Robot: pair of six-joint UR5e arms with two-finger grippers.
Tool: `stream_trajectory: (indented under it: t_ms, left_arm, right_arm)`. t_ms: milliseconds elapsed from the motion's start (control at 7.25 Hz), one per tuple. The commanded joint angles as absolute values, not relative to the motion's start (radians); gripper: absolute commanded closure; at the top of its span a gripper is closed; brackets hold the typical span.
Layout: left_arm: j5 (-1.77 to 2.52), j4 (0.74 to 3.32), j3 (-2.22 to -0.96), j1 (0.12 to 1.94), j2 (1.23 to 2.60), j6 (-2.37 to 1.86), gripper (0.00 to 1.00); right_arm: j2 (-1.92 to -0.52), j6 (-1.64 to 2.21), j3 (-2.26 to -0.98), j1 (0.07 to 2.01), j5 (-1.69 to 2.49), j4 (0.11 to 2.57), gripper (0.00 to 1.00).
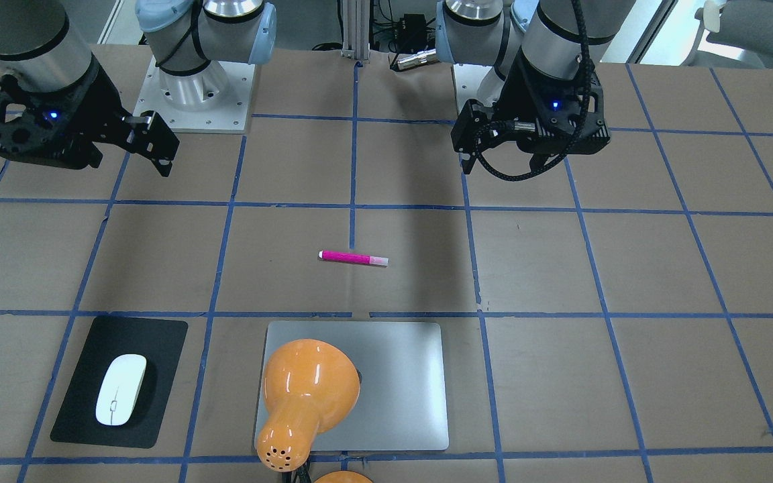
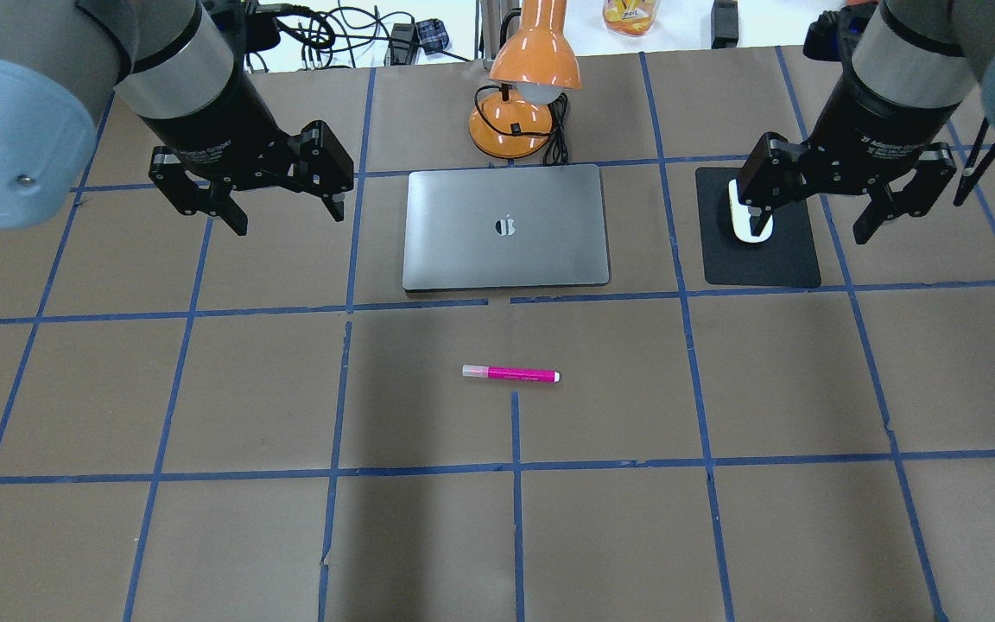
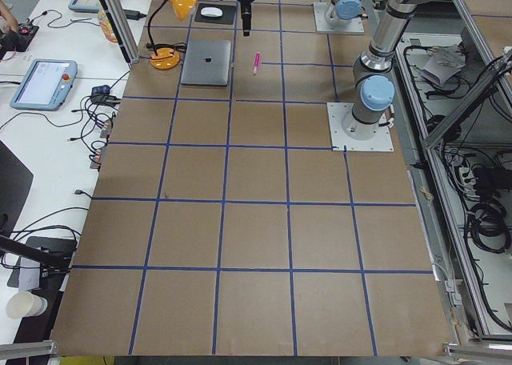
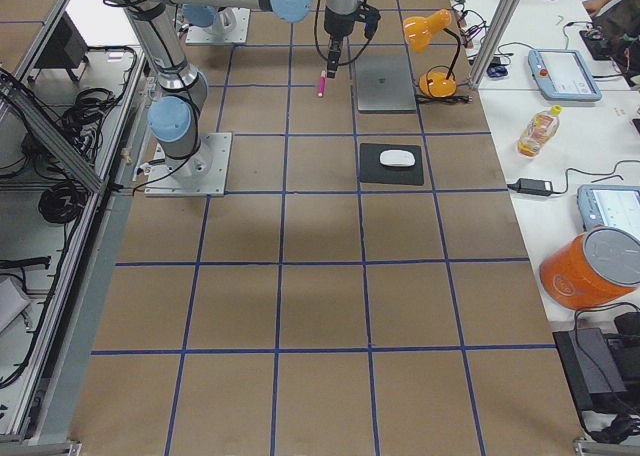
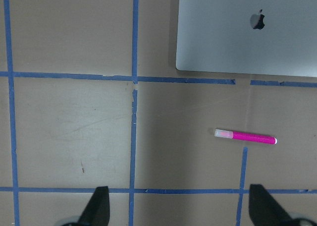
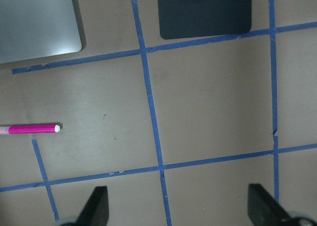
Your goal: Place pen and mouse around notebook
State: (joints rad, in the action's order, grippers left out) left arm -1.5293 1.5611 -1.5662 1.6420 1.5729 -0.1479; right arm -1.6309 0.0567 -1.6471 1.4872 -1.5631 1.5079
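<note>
The magenta pen [image 2: 510, 374] lies flat near the table's middle, on the robot's side of the notebook, with its pale cap toward my left arm. The silver notebook [image 2: 506, 226] lies closed, a dark mark at its centre. A white mouse [image 1: 121, 389] rests on a black mat [image 1: 158, 349] to the notebook's right; in the overhead view a finger partly covers it. My left gripper [image 2: 286, 212] hangs open above the table left of the notebook, holding nothing. High over bare table on the robot's side of the mat, my right gripper [image 2: 808, 220] is also open. The left wrist view shows the pen [image 5: 245, 136] ahead of the fingertips [image 5: 99, 208].
An orange desk lamp [image 2: 523, 78] stands behind the notebook, its shade leaning over the notebook's far edge, its cord trailing beside the base. Blue tape lines grid the brown table. Both arm bases stand at the robot's edge.
</note>
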Motion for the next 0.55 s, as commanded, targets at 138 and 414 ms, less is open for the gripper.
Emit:
stream_trajectory:
  t_ms: [138, 414]
  left_arm:
    - [-1.578, 1.549, -1.568, 1.629, 1.592, -0.101, 0.00]
    - [-1.583, 1.560, -1.571, 1.629, 1.577, -0.100, 0.00]
  right_arm:
    - [-1.649, 0.055, -1.667, 1.488, -1.563, 1.514, 0.00]
    - [-1.644, 0.057, -1.667, 1.488, -1.555, 1.516, 0.00]
